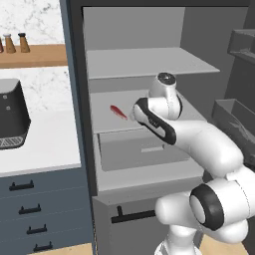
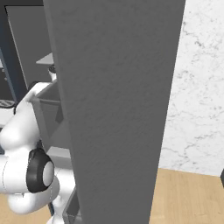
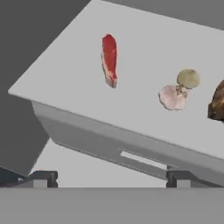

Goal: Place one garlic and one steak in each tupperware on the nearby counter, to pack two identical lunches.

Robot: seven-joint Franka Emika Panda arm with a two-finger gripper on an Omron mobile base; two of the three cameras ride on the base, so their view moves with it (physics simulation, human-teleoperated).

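A flat bright-red steak (image 3: 109, 59) strip lies on the grey fridge shelf (image 3: 65, 83); the left base view shows this steak (image 1: 118, 111) just left of my wrist. A reddish-brown steak chunk (image 3: 217, 105) is cut off by the right edge. Between them sits a pale pinkish lump joined to a beige knob (image 3: 178, 89); I cannot tell whether it is garlic. My gripper (image 3: 111, 179) hovers in front of and above the shelf, open, fingertips (image 3: 43, 178) wide apart with nothing between them. The tupperware is out of view.
A grey drawer (image 1: 139, 149) sits under the shelf, with more shelves above. Door bins (image 1: 234, 124) hang at the right. The open fridge door (image 2: 118, 109) blocks the right base view. A black appliance (image 1: 10, 114) stands on the white counter (image 1: 45, 144) to the left.
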